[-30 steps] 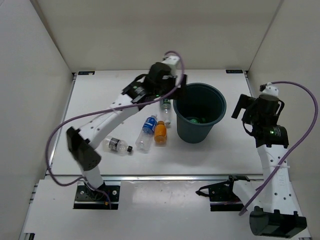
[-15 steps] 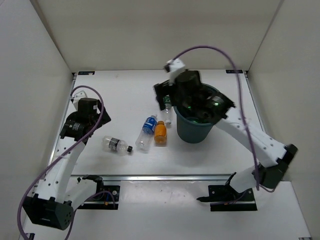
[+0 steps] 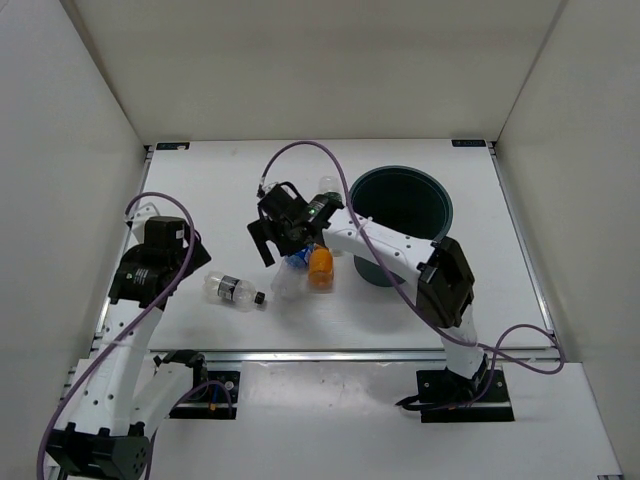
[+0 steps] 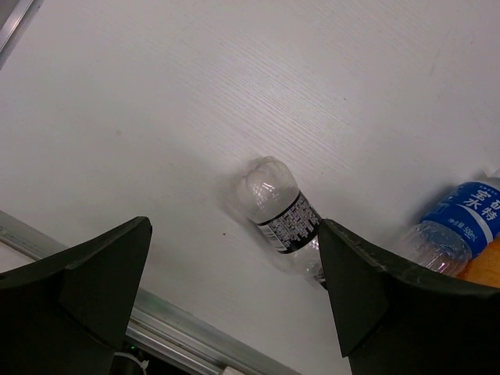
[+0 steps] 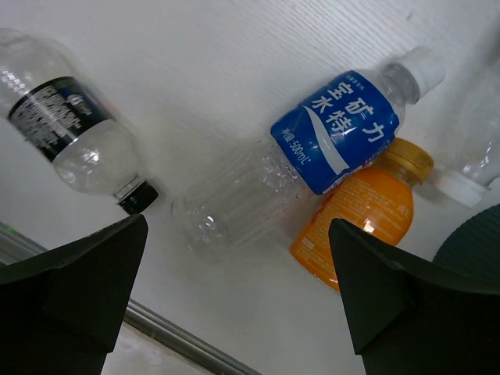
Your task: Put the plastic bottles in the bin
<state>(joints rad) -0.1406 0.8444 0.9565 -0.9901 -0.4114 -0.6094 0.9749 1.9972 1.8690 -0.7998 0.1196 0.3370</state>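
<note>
The dark teal-grey bin stands upright at the right of centre; its rim shows in the right wrist view. The orange bottle, the blue-label clear bottle and the dark-label, black-capped bottle lie on the table left of the bin. Another clear bottle lies by the bin, partly hidden by my right arm. The green bottle is not in view. My right gripper hovers open above the blue-label bottle. My left gripper is open, above and left of the dark-label bottle.
White walls enclose the table on three sides. A metal rail runs along the near edge and shows in the left wrist view. My right arm's purple cable loops over the far table.
My left arm has drawn back from the bin's rim to the left side. My right arm has swung from the right, over the bin, to above the bottles left of it.
</note>
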